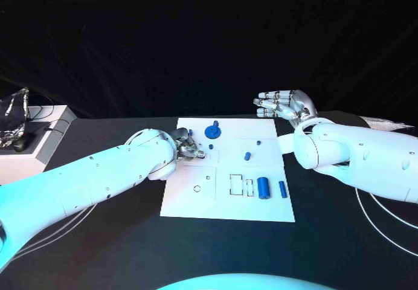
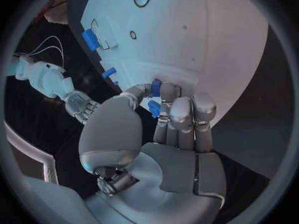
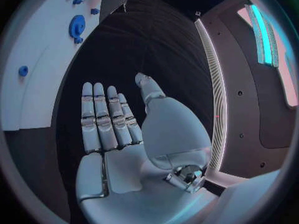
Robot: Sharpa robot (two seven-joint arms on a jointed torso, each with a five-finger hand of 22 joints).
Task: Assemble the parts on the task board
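— While the left hand [image 1: 187, 148] hovers over the task board [image 1: 228, 205], what is it gripping?
— A small blue part [image 2: 154, 108], pinched at its curled fingertips, just above the board's left side.
— And the right hand [image 1: 283, 105]?
— Fingers spread and holding nothing, raised beyond the board's far right corner. A blue gear [image 1: 213, 131] and cylinders [image 1: 264, 188] sit on the board.

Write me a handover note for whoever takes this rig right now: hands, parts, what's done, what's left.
Left hand: over the task board, fingers closed on a small blue part.
Right hand: open, empty, raised off the board's far right corner.
Parts: blue gear near the far edge; small blue piece mid-board; two blue cylinders near the right edge.
Done: cannot tell what is seated.
Left: place the held part, then the loose ones.
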